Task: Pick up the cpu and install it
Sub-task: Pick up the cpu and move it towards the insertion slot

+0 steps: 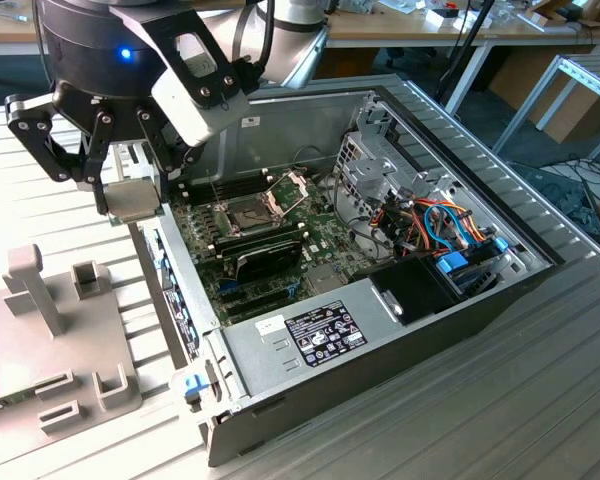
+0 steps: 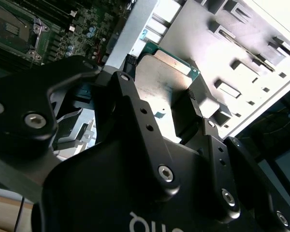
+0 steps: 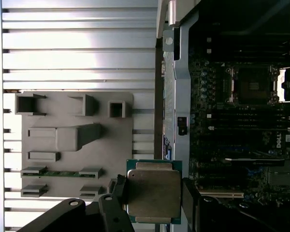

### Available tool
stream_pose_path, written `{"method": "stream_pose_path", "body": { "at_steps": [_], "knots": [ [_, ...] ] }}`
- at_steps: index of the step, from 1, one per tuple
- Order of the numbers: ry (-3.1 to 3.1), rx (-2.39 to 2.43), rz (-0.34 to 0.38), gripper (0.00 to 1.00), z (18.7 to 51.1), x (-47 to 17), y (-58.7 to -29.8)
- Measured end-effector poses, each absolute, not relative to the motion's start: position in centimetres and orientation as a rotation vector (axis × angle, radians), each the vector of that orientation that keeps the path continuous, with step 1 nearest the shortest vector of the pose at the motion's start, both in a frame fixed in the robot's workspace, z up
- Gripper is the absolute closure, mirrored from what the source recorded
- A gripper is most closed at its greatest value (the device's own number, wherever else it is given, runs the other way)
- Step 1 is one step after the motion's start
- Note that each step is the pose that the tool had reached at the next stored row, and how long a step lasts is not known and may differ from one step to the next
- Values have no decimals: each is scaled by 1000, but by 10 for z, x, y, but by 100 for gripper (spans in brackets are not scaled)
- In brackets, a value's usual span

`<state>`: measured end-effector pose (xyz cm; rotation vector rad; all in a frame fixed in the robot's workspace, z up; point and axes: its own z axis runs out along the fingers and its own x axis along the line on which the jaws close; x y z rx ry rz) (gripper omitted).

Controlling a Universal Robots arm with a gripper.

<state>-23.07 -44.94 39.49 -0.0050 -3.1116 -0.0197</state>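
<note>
One arm (image 1: 90, 45) is reaching in from the top of the exterior view's left side, its black wrist turned straight down so that the jaws are pointing at the slatted bench (image 1: 540, 380). Farthest to that view's left, a grey fixture plate (image 1: 80, 330) with upright pegs and slots is lying on the bench. Just beside it, the jaws are clamping the cpu (image 1: 132, 202), pinching two opposite edges and leaving the other two free. The chip is hanging in the air above the strip where the plate is meeting the near wall of the open computer case (image 1: 380, 375). In the first wrist view the cpu (image 3: 152, 193) is overlapping both the plate (image 3: 77, 140) and that wall.

The chip is being held flat and roughly level, its dull metal top facing up toward the wrist. In the second wrist view the cpu (image 2: 159, 79) is showing a thin green rim. Being almost square, it is showing no clear long axis.

Further right, the green motherboard (image 1: 320, 250) is lying inside the case, its open socket (image 1: 248, 213) well apart from the chip and the hinged frame (image 1: 292, 185) standing raised beside it. A black oblong module (image 1: 265, 260) is sitting near the socket, and coloured cables (image 1: 445, 225) are bunching at the case's right end.
</note>
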Motion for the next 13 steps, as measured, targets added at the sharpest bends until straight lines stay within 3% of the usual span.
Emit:
{"method": "stream_pose_path", "body": {
  "at_steps": [13],
  "knots": [
    [-3112,-5,-20,45,395,-215,-449]
  ]
}}
